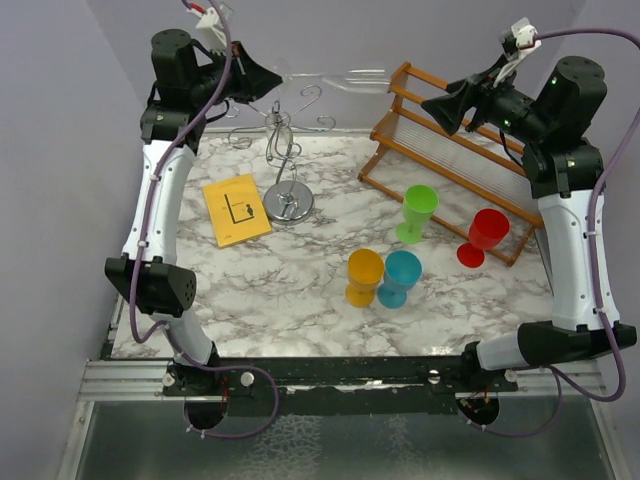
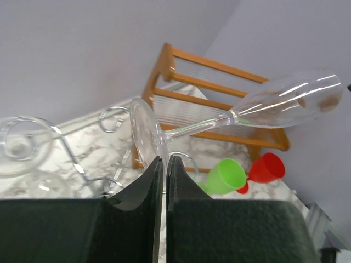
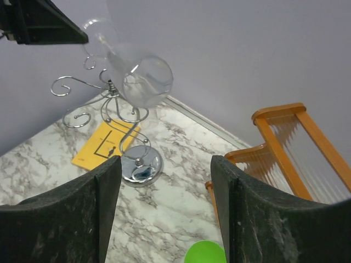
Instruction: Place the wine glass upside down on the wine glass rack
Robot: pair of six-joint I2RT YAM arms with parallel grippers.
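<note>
- Judged step: the left arm alone takes the glass to the rack. The pinch sits on a thin edge, so roll the wrist slowly until the bowl hangs down. Then slide the stem into a scroll arm so the foot rests on the wire.
- The left gripper has its fingers closed tight on the foot of the clear wine glass.
- The right gripper stands wide apart and empty, with the bowl ahead of it, untouched.
- The glass lies roughly level in the air near the top of the chrome wine glass rack, not yet hung.
- The wooden slatted rack stands further right.
</note>
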